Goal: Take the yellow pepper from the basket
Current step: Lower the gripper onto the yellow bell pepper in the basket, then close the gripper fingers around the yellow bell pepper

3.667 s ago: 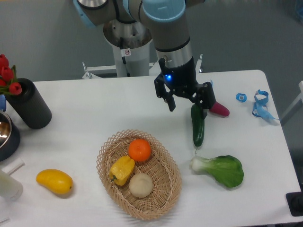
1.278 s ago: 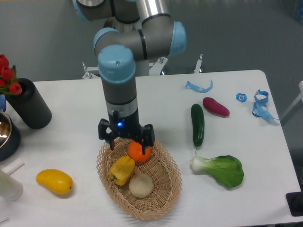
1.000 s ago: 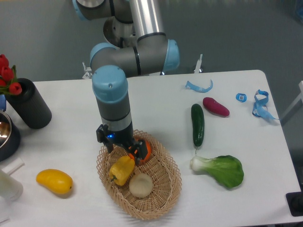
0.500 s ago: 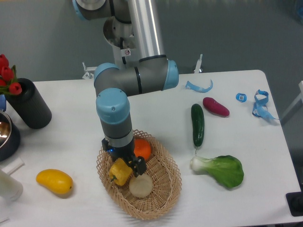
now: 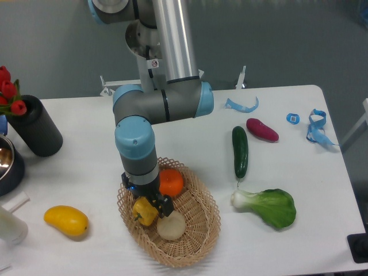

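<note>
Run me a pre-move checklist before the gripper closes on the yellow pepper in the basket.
1. Gripper is down over the yellow pepper, not over a neighbour: ok.
2. One finger sits on the pepper's right side; the other is hidden by the wrist: cannot tell.
3. Jaws open or already closed on the pepper: cannot tell, the arm blocks the view.
4. Orange lies close beside the gripper and could be nudged: not ok.
5. Pale ball sits just below the right finger; whether they touch: cannot tell.
6. Basket rests flat on the table, with all three items inside: ok.
</note>
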